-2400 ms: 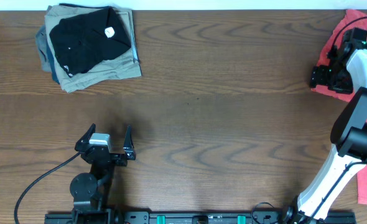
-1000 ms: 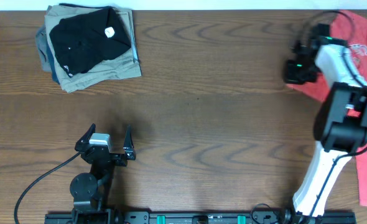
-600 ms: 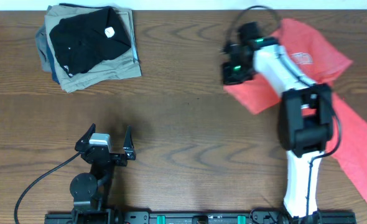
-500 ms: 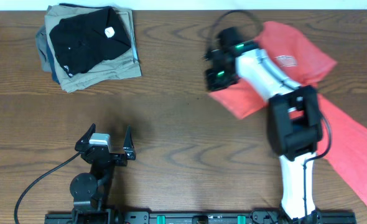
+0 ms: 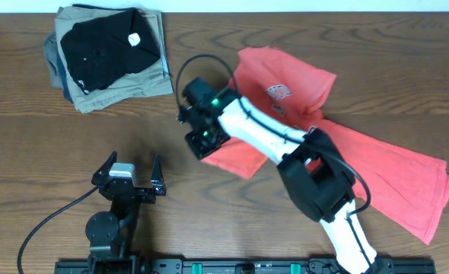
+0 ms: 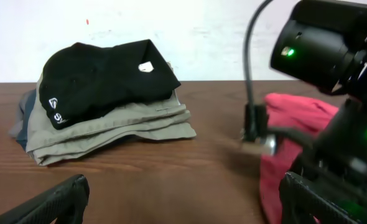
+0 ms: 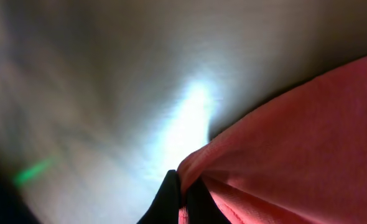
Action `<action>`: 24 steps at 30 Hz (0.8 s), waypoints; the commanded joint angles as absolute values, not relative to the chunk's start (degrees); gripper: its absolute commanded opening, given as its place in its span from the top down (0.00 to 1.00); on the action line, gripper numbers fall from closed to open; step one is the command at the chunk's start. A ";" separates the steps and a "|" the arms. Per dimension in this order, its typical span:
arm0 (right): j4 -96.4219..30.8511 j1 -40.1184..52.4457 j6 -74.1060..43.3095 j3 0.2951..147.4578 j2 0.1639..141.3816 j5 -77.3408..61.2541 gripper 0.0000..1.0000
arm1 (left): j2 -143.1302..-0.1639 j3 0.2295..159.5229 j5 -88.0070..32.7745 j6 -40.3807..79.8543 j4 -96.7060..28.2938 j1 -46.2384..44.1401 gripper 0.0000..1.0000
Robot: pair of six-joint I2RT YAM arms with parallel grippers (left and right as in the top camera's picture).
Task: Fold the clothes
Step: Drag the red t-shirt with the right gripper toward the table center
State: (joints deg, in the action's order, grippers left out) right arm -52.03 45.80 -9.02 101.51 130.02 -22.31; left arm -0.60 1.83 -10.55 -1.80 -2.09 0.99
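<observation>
The clothes, a red-orange T-shirt point(image 5: 361, 164) with white chest lettering point(image 5: 278, 92), lie stretched across the table from the middle to the front right. My right gripper point(image 5: 200, 141) is at the shirt's left end, shut on a pinch of its edge. In the right wrist view the black fingertips point(image 7: 171, 199) squeeze a fold of the red fabric point(image 7: 295, 137), lifted a little off the blurred table. My left gripper point(image 5: 132, 164) rests open near the front left, apart from the shirt. Its wrist view shows the shirt point(image 6: 289, 124) at the right, beyond the open gripper point(image 6: 183, 205).
A stack of folded garments, black on top of khaki and blue point(image 5: 110, 57), lies at the far left corner and shows as a folded stack point(image 6: 102, 87) in the left wrist view. My right arm point(image 5: 262, 137) reaches over the shirt. A black cable point(image 5: 49, 221) trails from the left arm.
My right gripper has dragged the shirt from the far right edge leftward to the table's middle, and the cloth has stretched out behind it. The left arm has not moved.
</observation>
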 commanded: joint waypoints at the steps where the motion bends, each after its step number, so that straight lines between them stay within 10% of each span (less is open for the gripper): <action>1: -51.88 49.91 -10.24 102.41 127.74 -24.45 0.94 | -0.23 0.23 -10.87 -2.55 -2.90 0.82 0.02; 7: -52.05 53.17 -11.00 102.41 127.72 -19.25 0.50 | -0.23 0.23 -10.87 -2.55 -2.90 0.82 0.02; 24: -63.05 31.66 -12.80 103.07 118.08 -18.00 0.18 | -0.23 0.23 -10.87 -2.55 -2.90 0.82 0.02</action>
